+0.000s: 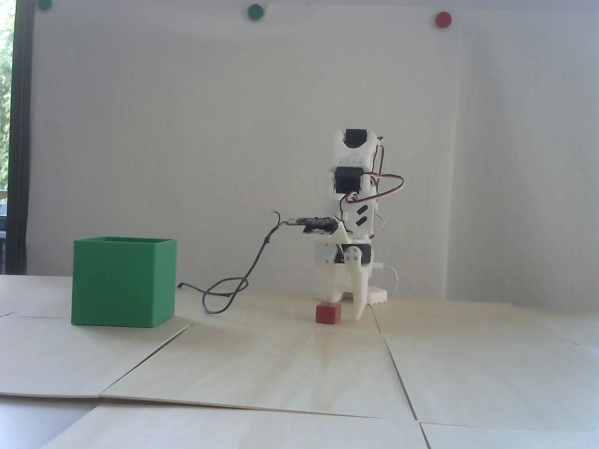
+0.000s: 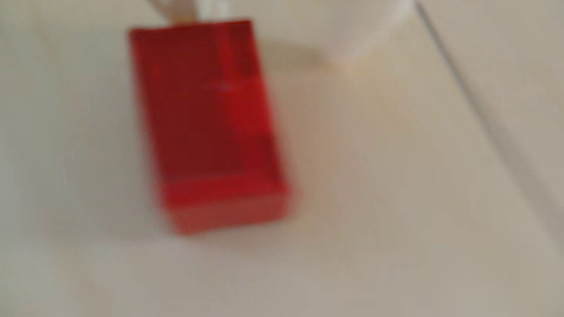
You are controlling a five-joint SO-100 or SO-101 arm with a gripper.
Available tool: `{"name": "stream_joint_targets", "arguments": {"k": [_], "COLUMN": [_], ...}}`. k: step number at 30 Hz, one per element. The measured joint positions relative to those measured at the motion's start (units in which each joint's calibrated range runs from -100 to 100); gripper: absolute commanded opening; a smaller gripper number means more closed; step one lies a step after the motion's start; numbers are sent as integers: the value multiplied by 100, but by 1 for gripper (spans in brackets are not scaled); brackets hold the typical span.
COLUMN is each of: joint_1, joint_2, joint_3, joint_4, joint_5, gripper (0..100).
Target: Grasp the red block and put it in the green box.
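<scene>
Fixed view: the white arm (image 1: 353, 220) is folded down near the far edge of the tabletop (image 1: 299, 369), wrist low, gripper (image 1: 344, 311) pointing at the surface. One long white finger (image 1: 358, 299) comes down just right of the red block (image 1: 327, 313), tip at or near the wood; the other finger sits behind the block and is mostly hidden. Fingers are spread, with a gap between the visible one and the block's right face, so nothing is clamped. The block rests flat on the wood, ahead of the arm's base. Green box (image 1: 122, 282) stands well apart toward the left edge, open top upward, nothing over it. A dark cable (image 1: 243, 276) droops from the wrist to the surface between box and arm; judged, it could drag on the carry leftward. Wrist view: badly blurred. Red block (image 2: 207, 122) fills the upper-left centre, long axis running away from the camera and slightly skewed. A white fingertip (image 2: 363, 27) sits at upper right, clear of the block with bare wood between them; a second white piece (image 2: 183, 9) touches or overlaps the block's far end at the top edge, contact unclear. A panel seam (image 2: 476, 100) runs diagonally at right. Judgement: this is the straddle before closing, placed so the fingers take the block across its narrow width. The block sits off-centre toward one finger, so closing may slide or twist it first.
</scene>
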Motion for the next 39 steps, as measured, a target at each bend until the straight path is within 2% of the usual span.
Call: {"name": "stream_joint_targets", "arguments": {"k": [5, 13, 26, 31, 39], "joint_1": [38, 176, 359, 413, 413], "joint_2": [-8, 0, 0, 0, 0], "joint_3": [0, -197, -215, -215, -81], "joint_4": [8, 8, 8, 8, 8], "joint_5": [0, -324, -339, -339, -339], "gripper": [37, 37, 37, 31, 30]}}
